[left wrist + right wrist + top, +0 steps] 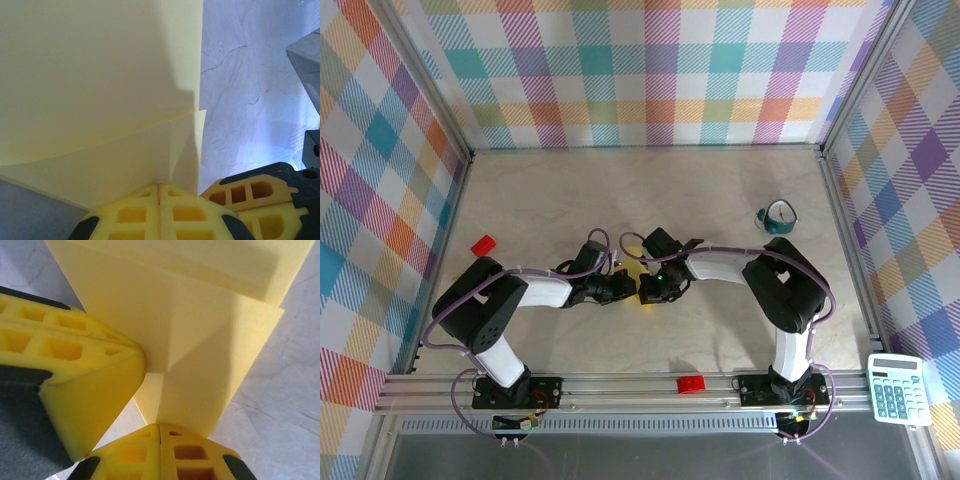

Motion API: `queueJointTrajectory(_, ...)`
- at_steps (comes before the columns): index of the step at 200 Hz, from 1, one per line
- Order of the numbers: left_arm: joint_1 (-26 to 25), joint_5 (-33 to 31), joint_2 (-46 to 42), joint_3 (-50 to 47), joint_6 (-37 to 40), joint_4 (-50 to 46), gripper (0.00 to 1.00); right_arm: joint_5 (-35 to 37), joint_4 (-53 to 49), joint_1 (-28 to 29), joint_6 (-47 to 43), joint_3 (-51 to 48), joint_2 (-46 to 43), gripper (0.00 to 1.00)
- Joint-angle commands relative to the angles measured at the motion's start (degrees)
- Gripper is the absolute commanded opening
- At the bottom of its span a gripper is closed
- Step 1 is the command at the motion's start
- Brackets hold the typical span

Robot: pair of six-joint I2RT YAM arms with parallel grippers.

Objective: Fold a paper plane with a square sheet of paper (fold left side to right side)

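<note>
Both arms meet mid-table, the left gripper and the right gripper each clenched on an edge of the yellow paper held between them. It shows overlapping layers and a crease, so a fold looks begun, though no pointed plane has taken shape yet. The pale marbled table sits inside bright checked walls.

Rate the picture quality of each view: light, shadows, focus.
Top external: even soft light, sharp throughout, faint shadows under the arms on the table. Left wrist: the paper looks washed pale, a grey shadow falls beside its fold, the table has a bluish cast. Right wrist: the paper is deep yellow, shaded along the crease; the left pincer, very close, is blurred.
</note>
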Motion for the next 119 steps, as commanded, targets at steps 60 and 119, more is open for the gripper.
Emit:
queueJointTrajectory(60, 2.62, -4.34, 0.83, -0.51, 0.36, -4.97, 0.00, 8.93, -8.78, 0.89, -1.43, -3.16, 6.18, 0.00)
queueJointTrajectory(119, 9.21, -3.64, 2.73, 0.87, 4.18, -4.77, 0.00, 8.97, -8.69, 0.89, -1.43, -3.28, 6.09, 0.00)
